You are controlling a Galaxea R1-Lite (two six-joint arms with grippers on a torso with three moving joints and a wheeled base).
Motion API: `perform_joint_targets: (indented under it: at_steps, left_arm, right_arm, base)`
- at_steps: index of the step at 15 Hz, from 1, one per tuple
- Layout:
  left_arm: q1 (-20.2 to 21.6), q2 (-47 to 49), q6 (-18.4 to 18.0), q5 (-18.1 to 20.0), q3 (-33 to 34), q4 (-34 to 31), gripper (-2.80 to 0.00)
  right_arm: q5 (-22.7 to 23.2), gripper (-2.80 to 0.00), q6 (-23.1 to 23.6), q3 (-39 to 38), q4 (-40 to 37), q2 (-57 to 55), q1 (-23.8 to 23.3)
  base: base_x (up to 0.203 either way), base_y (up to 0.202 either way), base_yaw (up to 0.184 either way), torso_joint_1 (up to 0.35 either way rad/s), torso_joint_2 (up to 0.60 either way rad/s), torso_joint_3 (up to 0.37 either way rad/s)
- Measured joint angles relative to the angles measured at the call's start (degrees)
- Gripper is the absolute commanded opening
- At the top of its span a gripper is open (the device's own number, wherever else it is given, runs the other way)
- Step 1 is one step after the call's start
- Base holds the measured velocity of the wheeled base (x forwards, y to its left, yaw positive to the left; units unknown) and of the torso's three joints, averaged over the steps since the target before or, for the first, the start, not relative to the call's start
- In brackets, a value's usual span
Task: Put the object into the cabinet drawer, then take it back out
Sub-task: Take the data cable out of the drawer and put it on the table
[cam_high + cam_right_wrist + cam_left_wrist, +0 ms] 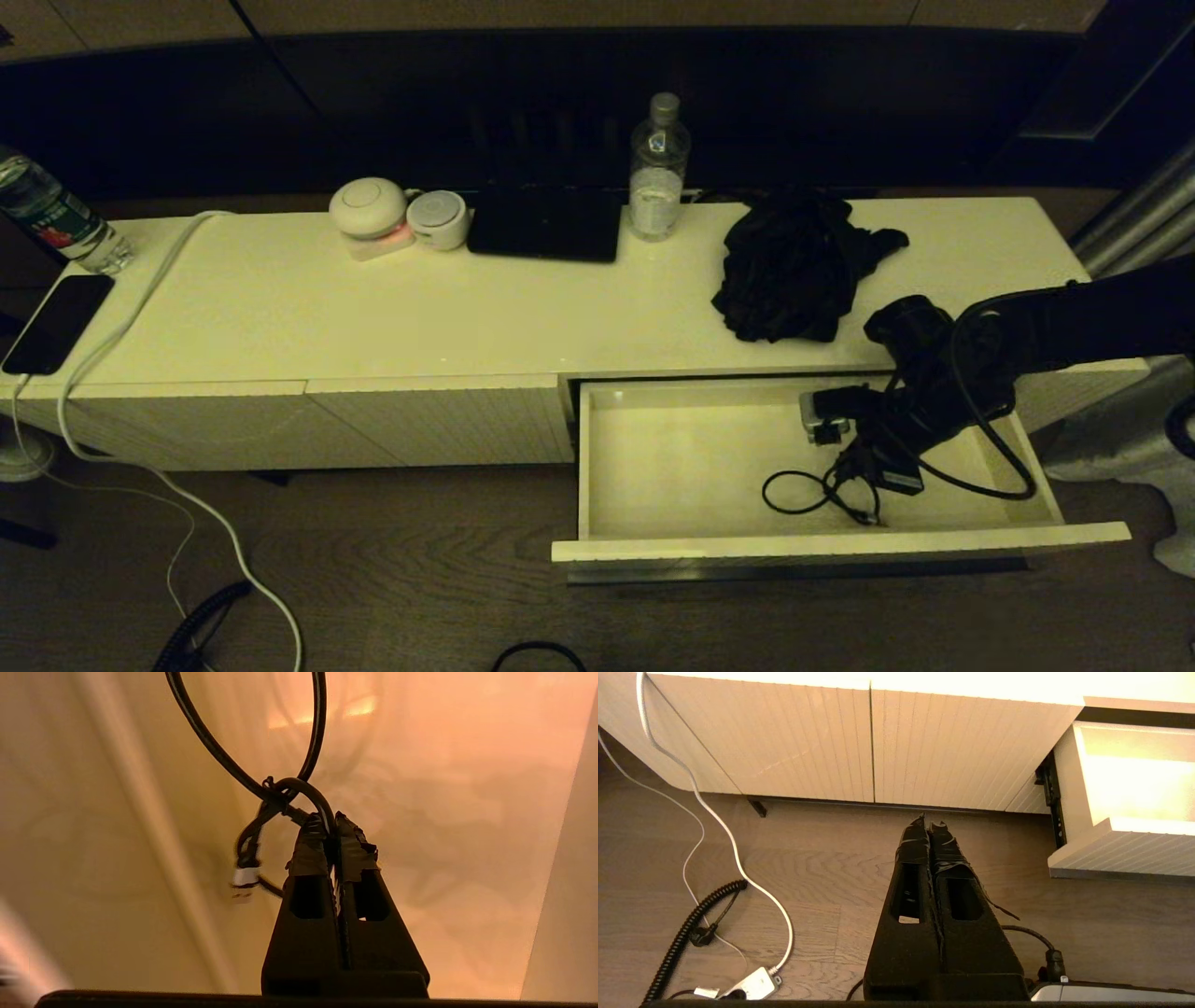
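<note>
**Cable pinched inside the open drawer**

The right gripper [332,823] is pinching a looped black cable [280,794] at its fingertips, inside the cabinet drawer [586,457] near the middle of the front; the loop is trailing toward the drawer's front edge; the left gripper [930,823] is hanging over the floor, pressed together.

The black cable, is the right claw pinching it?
Touching. In the right wrist view the right gripper is shut on the black cable, a loop squeezed between its fingertips.
</note>
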State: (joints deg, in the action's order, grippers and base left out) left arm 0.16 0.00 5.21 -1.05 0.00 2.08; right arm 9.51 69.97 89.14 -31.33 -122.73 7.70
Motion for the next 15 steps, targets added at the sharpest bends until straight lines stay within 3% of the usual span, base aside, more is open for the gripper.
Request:
perform_joint_targets:
  at_steps: [15]
  left_arm:
    - [0.00,0.00,0.01,0.01,0.00,0.00,-2.80]
  right_arm:
    - [0.69,-2.80,0.34,-12.60,-0.96,18.88,-1.06]
  base:
    - [0.000,0.000,0.000,0.000,0.00,0.000]
